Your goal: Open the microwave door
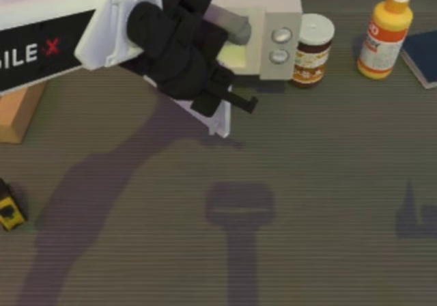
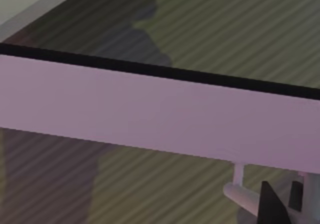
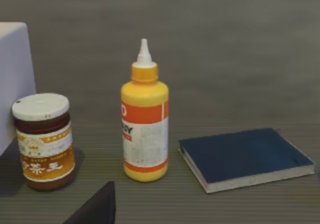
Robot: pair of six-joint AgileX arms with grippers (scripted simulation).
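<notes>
The white microwave (image 1: 263,5) stands at the back middle of the table, its two grey knobs (image 1: 280,45) on the panel at its right. Pale yellow-green interior (image 1: 235,57) shows through the opening. The microwave door (image 1: 217,118) is swung out toward the table's front; in the left wrist view it is a long white band (image 2: 150,109). My left gripper (image 1: 235,101) (image 2: 285,204) reaches over the door and is shut on its thin handle (image 2: 242,196). My right gripper (image 3: 97,211) is out of the top view, parked facing the objects to the right of the microwave.
A brown jar with a white lid (image 1: 313,50) (image 3: 44,141) stands against the microwave's right side. A yellow squeeze bottle (image 1: 386,33) (image 3: 145,129) and a blue book (image 1: 422,57) (image 3: 245,156) lie farther right. A wooden block (image 1: 17,111) and a small yellow object (image 1: 10,214) sit at the left edge.
</notes>
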